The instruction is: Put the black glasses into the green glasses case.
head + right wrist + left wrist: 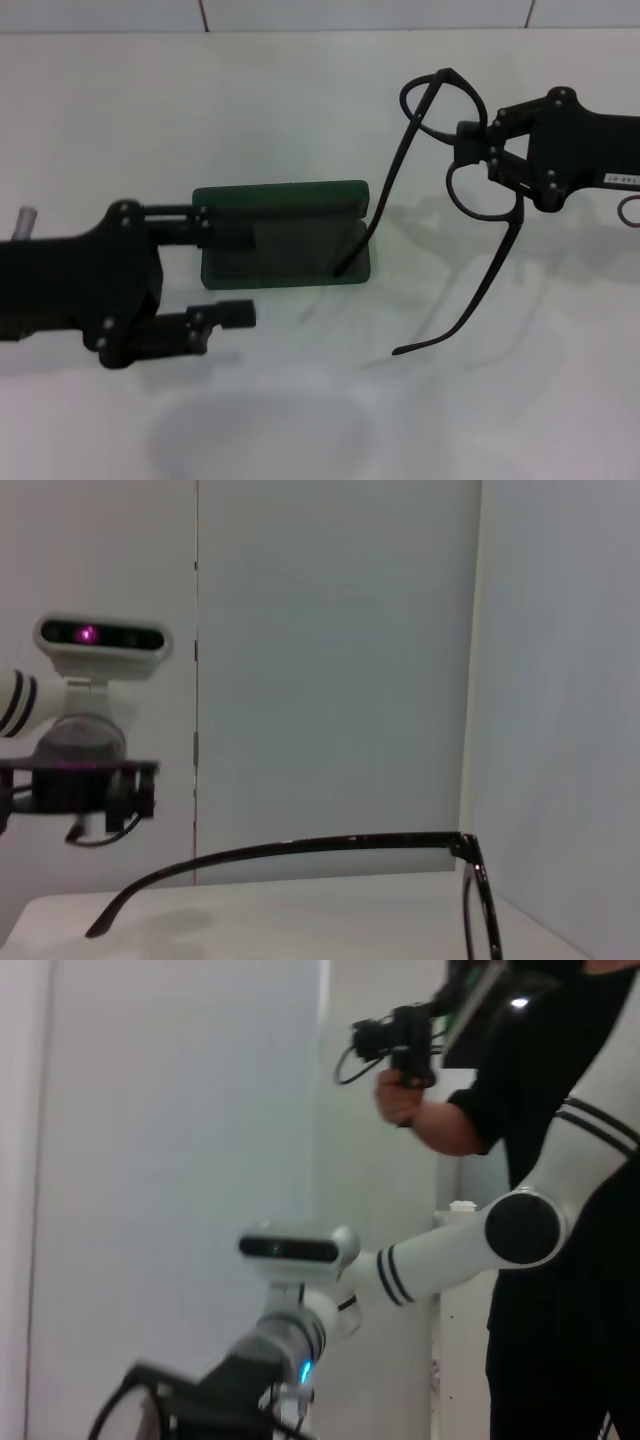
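Right gripper: The right gripper (478, 143) is seen at the right of the head view, clamped on the front of the black glasses (440, 200) at the bridge between the two lenses.
Black glasses: The glasses are held lifted off the white table (300, 420), with both temple arms unfolded and hanging toward the robot. One temple tip is seen just over the right end of the case base; the other hangs out over bare table, well clear of the case. In the right wrist view, one temple arm (300, 848) is seen stretched out roughly level above the table.
Green glasses case: The green glasses case (283, 232) lies open near the middle of the table, its lid raised at the far edge and its dark lined base toward the robot. Nothing is seen inside it.
Left gripper: The left gripper (225, 268) is spread wide at the left end of the case, one finger (185, 222) reaching along the lid and the other (215, 318) out in front of the base. Whether the case is actually touched cannot be told.
Done: The glasses have been picked up and the case stands open.
Left: The glasses are judged to be only at the case's edge, not inside. Lowering into the base and release are not yet done, and the unfolded temples look likely to overhang.
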Motion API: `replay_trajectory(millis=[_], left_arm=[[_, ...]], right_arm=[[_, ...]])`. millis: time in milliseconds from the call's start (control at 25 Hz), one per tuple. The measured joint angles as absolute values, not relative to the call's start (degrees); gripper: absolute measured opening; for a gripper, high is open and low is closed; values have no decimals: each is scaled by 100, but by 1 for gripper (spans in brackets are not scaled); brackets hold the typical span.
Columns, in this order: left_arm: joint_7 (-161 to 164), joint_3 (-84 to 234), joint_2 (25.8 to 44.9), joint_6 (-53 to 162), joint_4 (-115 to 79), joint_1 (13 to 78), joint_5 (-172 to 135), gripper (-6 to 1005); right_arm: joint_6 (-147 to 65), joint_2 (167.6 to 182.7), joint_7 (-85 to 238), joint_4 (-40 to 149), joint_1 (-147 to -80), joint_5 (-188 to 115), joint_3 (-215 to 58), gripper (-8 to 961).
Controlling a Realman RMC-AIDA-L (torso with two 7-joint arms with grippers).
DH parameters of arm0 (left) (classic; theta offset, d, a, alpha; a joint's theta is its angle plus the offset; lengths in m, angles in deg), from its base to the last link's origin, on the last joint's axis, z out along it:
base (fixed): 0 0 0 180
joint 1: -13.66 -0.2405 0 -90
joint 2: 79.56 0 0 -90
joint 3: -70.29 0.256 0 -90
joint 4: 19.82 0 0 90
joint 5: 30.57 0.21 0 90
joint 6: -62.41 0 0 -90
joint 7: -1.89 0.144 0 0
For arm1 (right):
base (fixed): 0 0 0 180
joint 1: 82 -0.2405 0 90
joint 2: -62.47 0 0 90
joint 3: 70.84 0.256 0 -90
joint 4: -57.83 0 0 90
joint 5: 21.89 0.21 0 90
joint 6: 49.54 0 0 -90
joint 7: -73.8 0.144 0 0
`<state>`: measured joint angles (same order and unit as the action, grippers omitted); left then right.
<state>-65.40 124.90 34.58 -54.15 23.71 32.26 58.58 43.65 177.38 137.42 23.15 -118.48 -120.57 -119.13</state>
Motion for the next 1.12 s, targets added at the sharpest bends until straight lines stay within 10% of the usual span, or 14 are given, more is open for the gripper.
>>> replay_trajectory(millis=[240,320,760,1120], left_arm=[[-6309,13038,3309,-5420,2528,3575,5602,614],[-6202,13362,3250,-5420,2530,3687,5534,397],[-4980,13807,3420,-5420,2940,3803,5283,-2],[-4631,13835,3527,-5408,3028,3892,5242,-2]], right_arm=[[4417,17641,13754,2573,-11936,-12057,-11919,97],[4474,17617,13752,2744,-12008,-12057,-11903,97],[4768,17603,14335,2896,-12274,-12143,-12003,97],[4691,17742,14225,2886,-12521,-12467,-12232,96]])
